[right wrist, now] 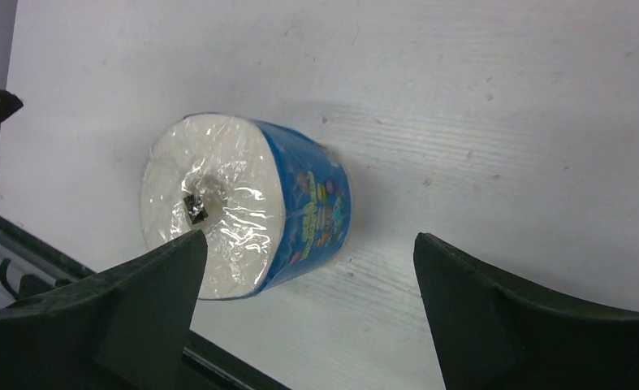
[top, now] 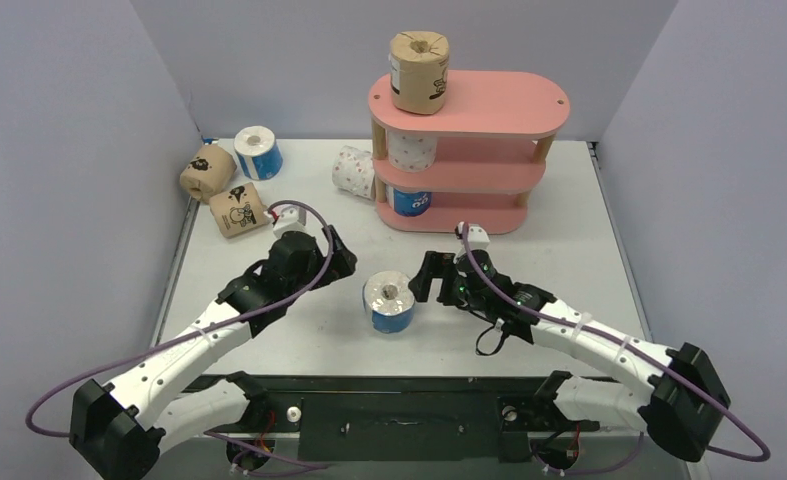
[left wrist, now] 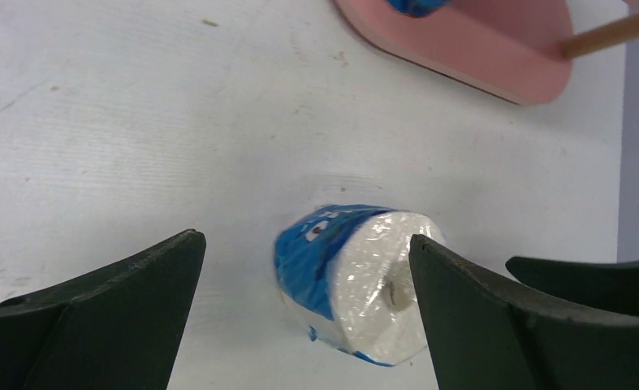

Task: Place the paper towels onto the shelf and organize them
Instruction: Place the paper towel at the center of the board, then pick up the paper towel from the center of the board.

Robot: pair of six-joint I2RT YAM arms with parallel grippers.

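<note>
on the table (top: 589, 250), a blue roll (top: 389, 300) stands on end between the left claw (top: 341, 258) and the right claw (top: 424, 280); both gape open, holding nothing.

One roll (top: 389, 300) stands between the left end effector (top: 345, 263) and right end effector (top: 425, 280), before the shelf (top: 509, 105).

Table (top: 589, 270): pink shelf (top: 489, 108) rear, blue roll (top: 389, 302) centre, other rolls (top: 237, 210) rear-left.
</note>
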